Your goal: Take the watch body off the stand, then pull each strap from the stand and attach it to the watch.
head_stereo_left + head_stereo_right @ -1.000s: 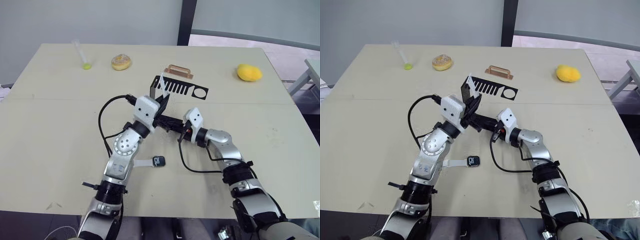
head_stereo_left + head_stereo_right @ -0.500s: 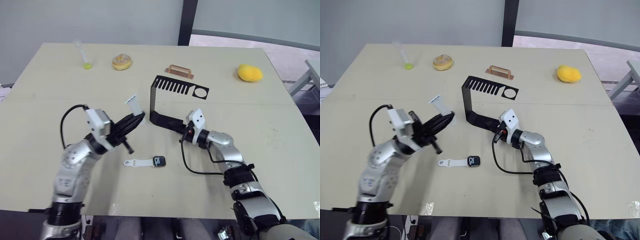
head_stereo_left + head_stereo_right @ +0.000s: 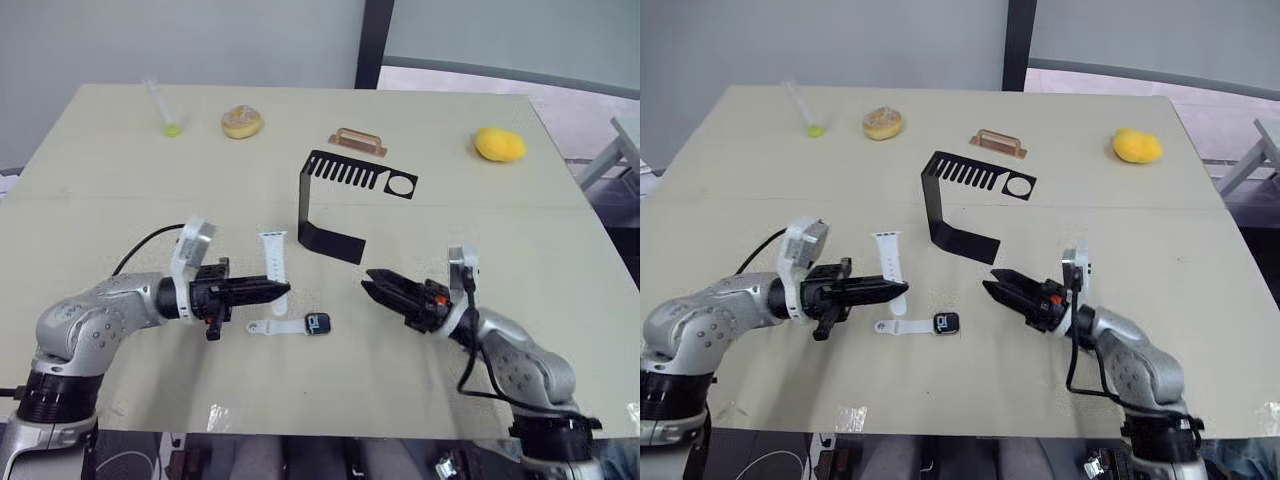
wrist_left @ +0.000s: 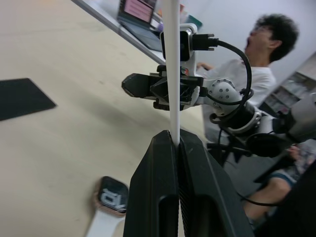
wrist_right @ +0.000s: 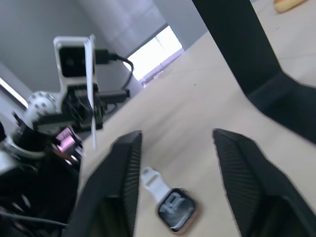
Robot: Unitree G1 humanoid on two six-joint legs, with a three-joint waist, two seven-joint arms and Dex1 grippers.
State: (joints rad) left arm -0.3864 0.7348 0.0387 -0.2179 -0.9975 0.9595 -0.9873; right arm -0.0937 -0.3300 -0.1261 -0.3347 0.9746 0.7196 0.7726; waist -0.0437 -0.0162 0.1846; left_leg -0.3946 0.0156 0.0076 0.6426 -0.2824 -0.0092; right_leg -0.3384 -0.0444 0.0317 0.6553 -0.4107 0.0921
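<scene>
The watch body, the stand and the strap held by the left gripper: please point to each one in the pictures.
watch body [image 3: 319, 322], left eye view, on its dark screen.
stand [image 3: 330, 240], left eye view, on its flat foot.
strap [image 3: 273, 256], left eye view, on the middle of the white band above the left gripper [image 3: 281, 290].

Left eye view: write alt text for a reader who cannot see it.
The left gripper holds a white strap pinched upright above a beige table, while the open right gripper points toward it. Between them lies the watch body with the other strap already attached. The black stand sits behind, bare.
</scene>
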